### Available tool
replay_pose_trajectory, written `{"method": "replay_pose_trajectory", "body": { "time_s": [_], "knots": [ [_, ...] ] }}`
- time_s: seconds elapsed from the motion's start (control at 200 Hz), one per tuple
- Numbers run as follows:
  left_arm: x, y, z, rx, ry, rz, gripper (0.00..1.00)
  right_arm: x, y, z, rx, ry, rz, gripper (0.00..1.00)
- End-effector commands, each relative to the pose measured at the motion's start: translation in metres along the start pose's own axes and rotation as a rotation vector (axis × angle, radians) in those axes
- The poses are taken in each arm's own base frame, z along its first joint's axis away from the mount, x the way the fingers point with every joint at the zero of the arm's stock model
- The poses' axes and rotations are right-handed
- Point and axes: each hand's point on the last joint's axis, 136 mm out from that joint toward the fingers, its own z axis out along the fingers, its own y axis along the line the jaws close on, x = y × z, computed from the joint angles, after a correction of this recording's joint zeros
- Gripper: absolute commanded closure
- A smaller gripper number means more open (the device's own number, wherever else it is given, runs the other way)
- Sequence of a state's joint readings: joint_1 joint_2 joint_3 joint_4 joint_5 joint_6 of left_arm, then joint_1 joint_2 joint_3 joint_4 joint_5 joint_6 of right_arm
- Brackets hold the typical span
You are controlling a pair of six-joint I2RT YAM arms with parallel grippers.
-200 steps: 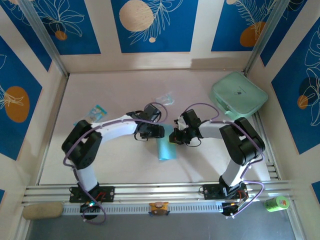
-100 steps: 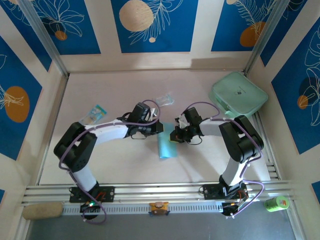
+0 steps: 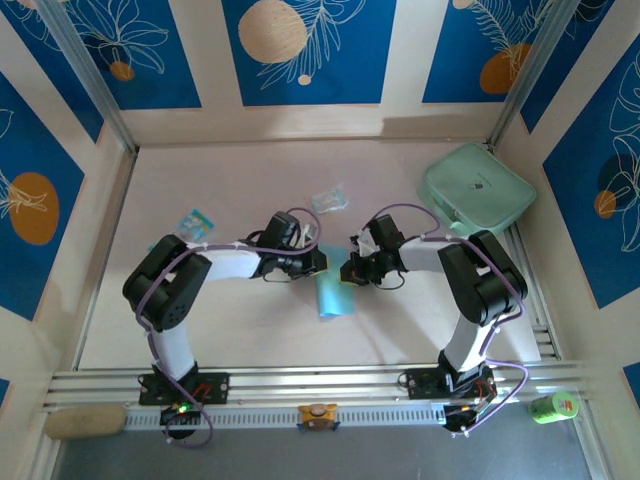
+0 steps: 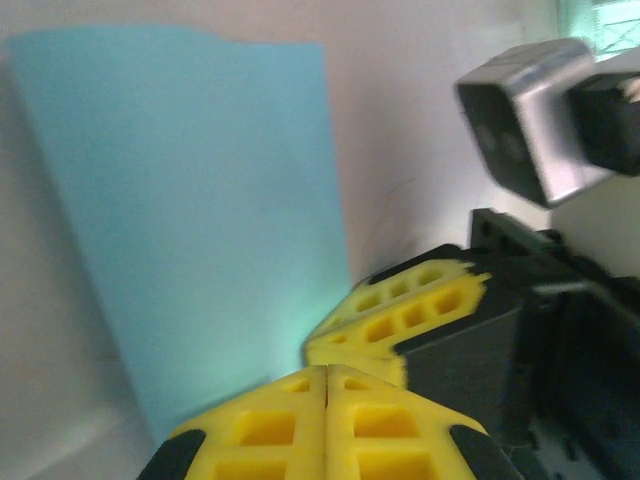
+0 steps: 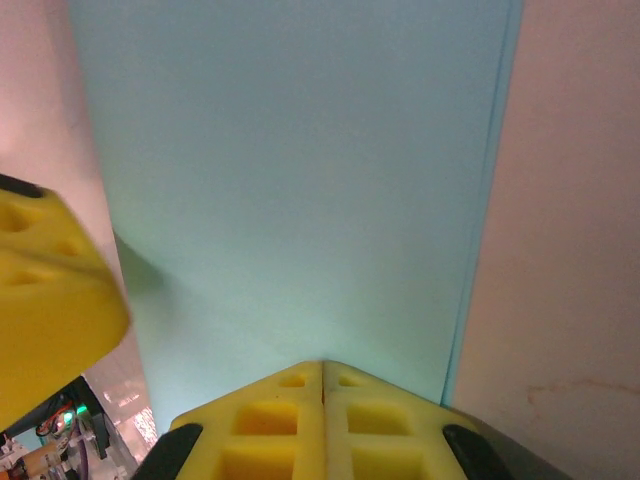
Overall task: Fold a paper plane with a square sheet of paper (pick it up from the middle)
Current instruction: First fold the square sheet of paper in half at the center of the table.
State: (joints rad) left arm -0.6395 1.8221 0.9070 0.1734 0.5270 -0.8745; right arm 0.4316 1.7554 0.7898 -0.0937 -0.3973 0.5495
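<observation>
- The sheet of paper (image 3: 331,298) is lying flat on the worktop (image 3: 230,190), well apart from the mint-green case (image 3: 478,188), off to the case's left and nearer the arm bases. It reads as a narrow light-blue strip, doubled over I think. There's no pointed nose, so imo it's not a plane yet.
- The left gripper (image 4: 327,375) is fully closed, yellow fingers seam to seam, with its tip near the middle of the strip's length.
- The right gripper (image 5: 322,368) is closed too, at that same part and coming in from the case's side. The 2 sit just beside each other. I see nothing between either pair of jaws, so my guess is they're pressing down on the paper, not holding it.
- Handling, my take: the paper is thin, super light and floppy, and it'll probably skate on that smooth worktop. Creases will stay put, so a sloppy pinch would likely leave a mark or crumple it.
- Where to grab: the task says the middle, so I'd nip it mid-length on the fold line so both ends droop evenly. 1 gripper could pin it while the other works.
- Writing: nothing readable anywhere.
  - The paper is plain.
  - The case lid has 1 small dark mark, too tiny to make out.
  - The blue-and-white packet (image 3: 192,224), far left of the case, is printed but illegible.
  - The clear wrapper (image 3: 330,199), between the packet and the case, shows nothing readable either.
</observation>
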Motion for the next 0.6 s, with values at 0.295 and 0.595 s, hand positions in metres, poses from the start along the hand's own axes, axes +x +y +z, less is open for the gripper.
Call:
{"method": "replay_pose_trajectory", "body": {
  "time_s": [0.295, 0.595],
  "knots": [
    [0.018, 0.057, 0.0, -0.144, 0.022, -0.02, 1.0, 0.021, -0.031, 0.006, 0.105, 0.057, 0.066, 1.0],
    [-0.017, 0.003, -0.009, -0.031, -0.008, 0.041, 1.0, 0.02, -0.03, 0.006, 0.103, 0.056, 0.064, 1.0]
  ]
}}
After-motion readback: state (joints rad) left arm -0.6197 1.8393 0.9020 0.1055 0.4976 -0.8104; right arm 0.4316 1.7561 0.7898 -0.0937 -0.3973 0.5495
